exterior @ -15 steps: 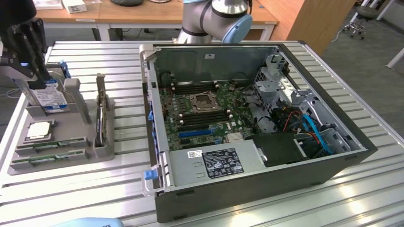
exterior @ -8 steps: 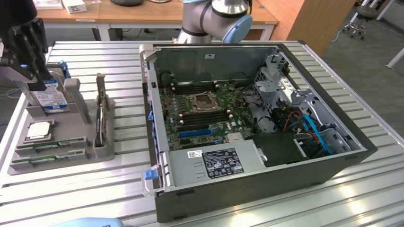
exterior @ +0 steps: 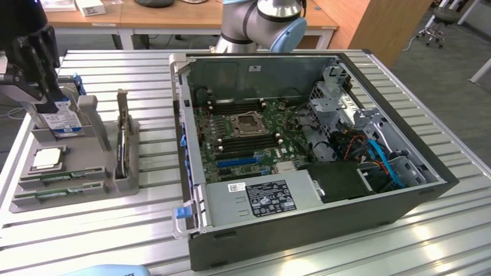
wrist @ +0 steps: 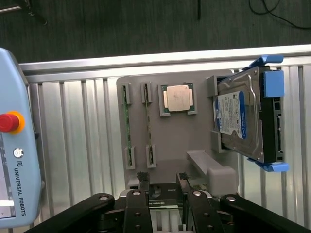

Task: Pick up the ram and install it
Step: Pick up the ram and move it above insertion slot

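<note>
"Lying where is the ram (wrist: 128, 127) found?"
"Two long, thin green circuit-board sticks are seen, the second (wrist: 148, 127) just beside the first, each laid in its own narrow slot of a flat grey plastic holder tray (wrist: 170, 141). The tray is set on a ribbed silver metal tabletop (exterior: 452, 241). A square silver processor chip (wrist: 178, 98) is seated next to the sticks, and a blue-labelled metal hard drive (wrist: 243, 119) is stood on edge at the tray's other end."
"And how is the black claw (wrist: 163, 184) held?"
"It is hung above the tray with its fingers (wrist: 143, 180) spread; nothing is pinched between them, and the sticks are not touched. In the exterior view it is placed over the hard-drive end."
"What is seen beside the tray?"
"An open black desktop computer case (exterior: 307, 236) is laid on its side at the exterior view's right, its green motherboard (exterior: 230, 144) exposed."
</note>
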Controlling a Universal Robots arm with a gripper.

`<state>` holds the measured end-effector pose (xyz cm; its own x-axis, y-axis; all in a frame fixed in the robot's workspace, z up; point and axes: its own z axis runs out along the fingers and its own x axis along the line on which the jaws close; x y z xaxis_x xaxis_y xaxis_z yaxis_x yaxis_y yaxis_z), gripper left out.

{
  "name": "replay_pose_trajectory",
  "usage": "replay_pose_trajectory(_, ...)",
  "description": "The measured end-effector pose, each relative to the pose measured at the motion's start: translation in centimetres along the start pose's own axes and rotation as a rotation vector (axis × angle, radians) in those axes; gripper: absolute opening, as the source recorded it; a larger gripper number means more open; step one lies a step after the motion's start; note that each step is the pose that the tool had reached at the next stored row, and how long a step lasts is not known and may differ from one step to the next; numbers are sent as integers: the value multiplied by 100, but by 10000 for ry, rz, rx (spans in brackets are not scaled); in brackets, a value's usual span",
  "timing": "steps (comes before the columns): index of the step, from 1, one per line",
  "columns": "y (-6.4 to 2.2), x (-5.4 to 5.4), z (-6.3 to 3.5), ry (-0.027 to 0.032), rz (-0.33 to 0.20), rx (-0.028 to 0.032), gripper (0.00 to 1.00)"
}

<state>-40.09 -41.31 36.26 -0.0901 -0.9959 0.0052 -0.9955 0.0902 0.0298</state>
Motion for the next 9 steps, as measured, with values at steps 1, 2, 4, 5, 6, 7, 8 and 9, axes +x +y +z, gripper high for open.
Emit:
replay_pose_trajectory(1,0,0,7,0,-1,0,35)
replay_pose_trajectory(2,0,0,14,0,0,0,35)
replay_pose_trajectory(4,-1,0,30,-1,0,1,35)
replay_pose_trajectory(5,-1,0,37,0,0,0,35)
replay_pose_trajectory(6,-2,0,43,0,0,0,35)
replay_pose_trajectory(7,-2,0,50,-1,-1,0,35)
replay_pose_trajectory(8,-2,0,56,0,-1,-1,35)
replay_pose_trajectory(9,-2,0,63,0,0,0,35)
